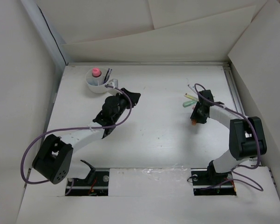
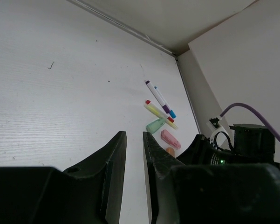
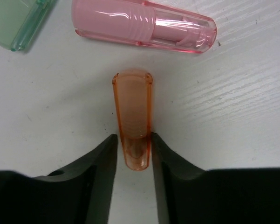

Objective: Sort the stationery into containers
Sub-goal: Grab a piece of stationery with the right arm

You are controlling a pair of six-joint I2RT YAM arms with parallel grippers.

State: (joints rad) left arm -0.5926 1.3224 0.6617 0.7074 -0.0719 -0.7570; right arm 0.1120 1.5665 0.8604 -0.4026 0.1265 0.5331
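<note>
The round white cup (image 1: 90,84) stands at the far left and holds a tube with a pink cap (image 1: 96,72) and dark pens (image 1: 107,75). My left gripper (image 1: 135,97) is just right of the cup; in the left wrist view it (image 2: 134,135) is empty, its jaws nearly together. My right gripper (image 1: 194,120) is down on the table, its jaws closed against both sides of a stubby orange piece (image 3: 133,107) lying flat. A pink piece (image 3: 140,25) and a green piece (image 3: 14,23) lie just beyond it.
Beyond the right gripper lie a yellow pen (image 2: 158,113) and a white marker with a blue cap (image 2: 159,99). Cardboard walls (image 1: 18,93) enclose the table on the left, back and right. A metal rail (image 1: 233,88) runs along the right edge.
</note>
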